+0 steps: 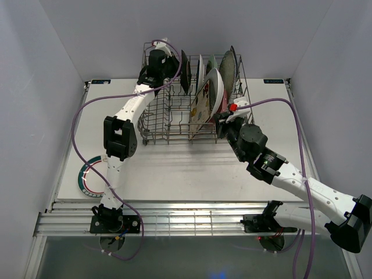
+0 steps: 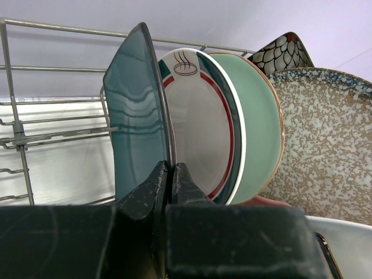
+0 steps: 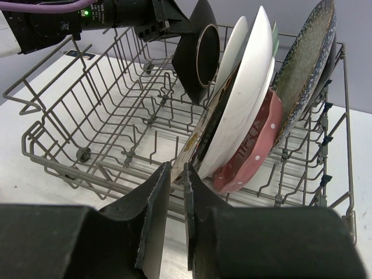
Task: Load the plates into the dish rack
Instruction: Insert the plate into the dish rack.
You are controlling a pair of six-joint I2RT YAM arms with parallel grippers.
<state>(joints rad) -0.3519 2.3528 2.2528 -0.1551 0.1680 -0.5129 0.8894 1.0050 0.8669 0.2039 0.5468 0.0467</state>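
The grey wire dish rack (image 1: 168, 138) stands at the back of the table. My left gripper (image 2: 170, 171) is shut on the rim of a dark teal square plate (image 2: 133, 116), which stands upright in the rack's back left part (image 1: 185, 72). To the right of it stand a red-and-green rimmed white plate (image 2: 197, 122), a mint green plate (image 2: 258, 128) and a speckled plate (image 2: 325, 145). My right gripper (image 3: 177, 168) is shut and empty, near a floral square plate (image 3: 197, 136), which leans against a white plate (image 3: 244, 99) and a pink dotted plate (image 3: 253, 151).
One rimmed round plate (image 1: 87, 177) lies flat on the table at the near left, beside the left arm's base. The rack's left half holds bare tines (image 3: 116, 116). White walls close in the table on three sides.
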